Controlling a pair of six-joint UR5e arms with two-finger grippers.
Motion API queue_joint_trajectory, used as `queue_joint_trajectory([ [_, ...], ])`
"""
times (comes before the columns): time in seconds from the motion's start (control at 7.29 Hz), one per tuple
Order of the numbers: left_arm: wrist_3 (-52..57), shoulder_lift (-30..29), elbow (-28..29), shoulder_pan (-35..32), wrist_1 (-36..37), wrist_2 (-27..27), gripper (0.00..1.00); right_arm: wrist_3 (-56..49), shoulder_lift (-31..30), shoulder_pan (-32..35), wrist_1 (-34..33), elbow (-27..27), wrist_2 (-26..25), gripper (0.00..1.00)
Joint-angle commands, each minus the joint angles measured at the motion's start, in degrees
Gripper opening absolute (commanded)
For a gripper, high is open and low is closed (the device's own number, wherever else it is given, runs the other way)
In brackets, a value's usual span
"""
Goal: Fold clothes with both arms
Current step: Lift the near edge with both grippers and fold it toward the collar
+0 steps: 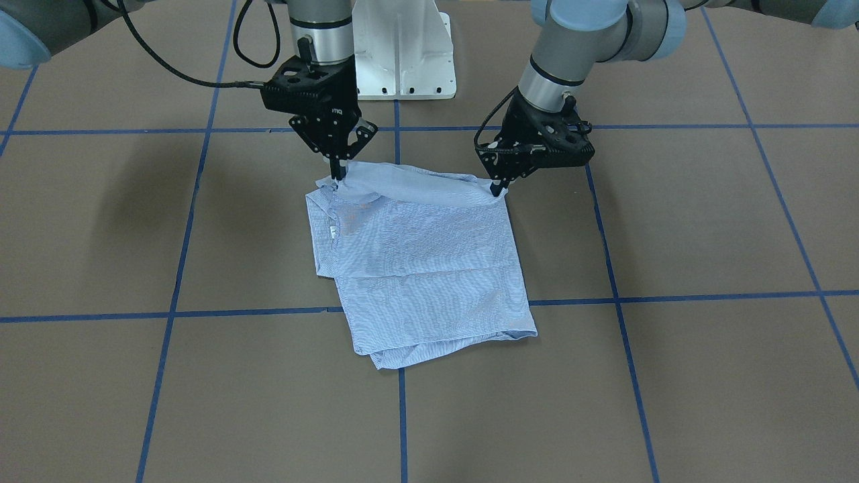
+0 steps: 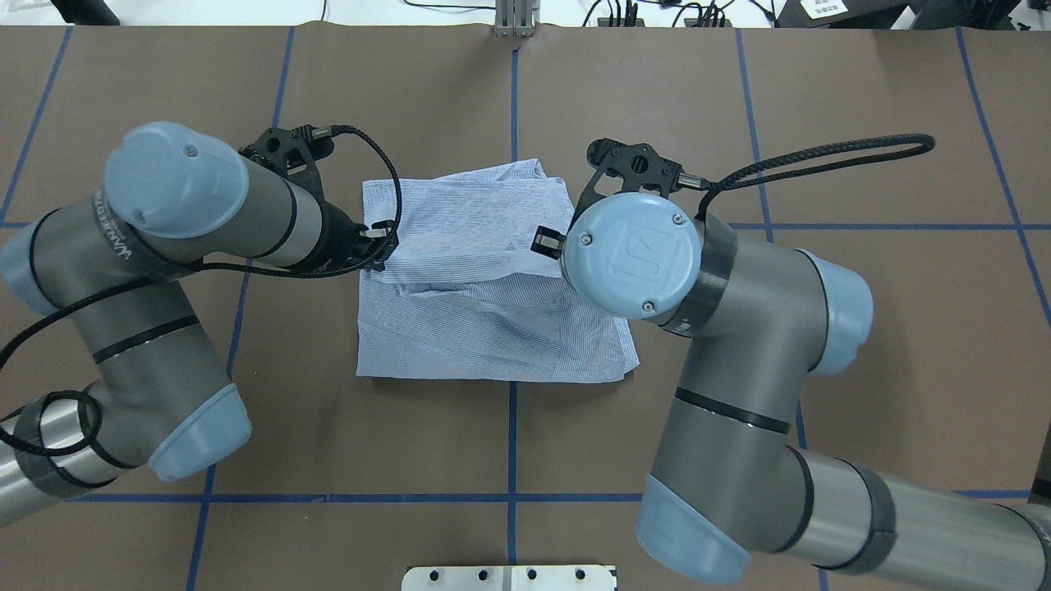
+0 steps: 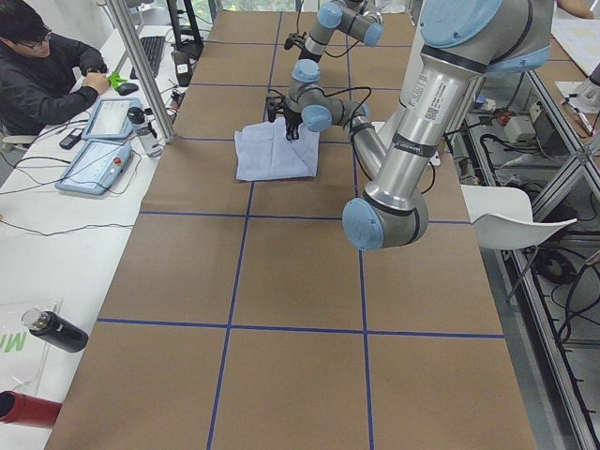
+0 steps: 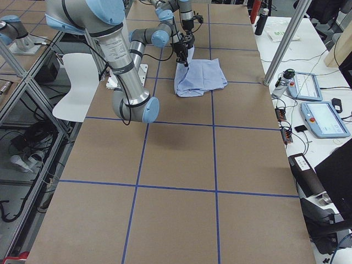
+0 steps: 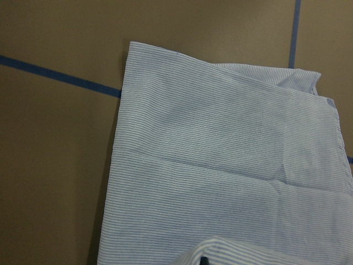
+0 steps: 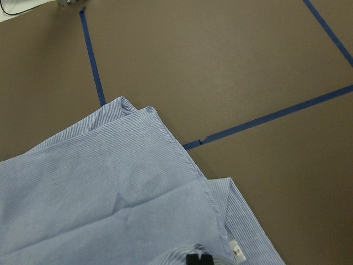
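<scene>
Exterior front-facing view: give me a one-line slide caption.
The left black gripper and right black gripper pinch the raised edge of a light blue striped cloth.

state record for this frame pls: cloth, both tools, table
cloth: light blue, striped, partly folded, mostly flat on the table
left tool: shut on one corner of the cloth's robot-side edge
right tool: shut on that edge's other corner, near the label
gripped edge: held off the table, sagging between the tools
table surface: brown, blue tape grid
</scene>
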Motion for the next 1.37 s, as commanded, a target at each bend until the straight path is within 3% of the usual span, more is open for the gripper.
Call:
queue_joint_trajectory([
  [0.0,2.6,-4.7,8.9,-0.9,-2.0,2.9,0.00,-2.8,1.8,2.7,9.3,-11.5,0.0,0.00],
  [0.41,5.9,-6.3,18.7,-1.6,-11.1,3.2,0.00,-5.8,5.0,4.1,11.9,-19.8,0.1,0.00],
  [1.23,13.2,-11.4,25.5,-6.5,-11.8,2.9,0.00,-11.0,6.7,7.7,14.0,-24.5,3.2,0.00],
])
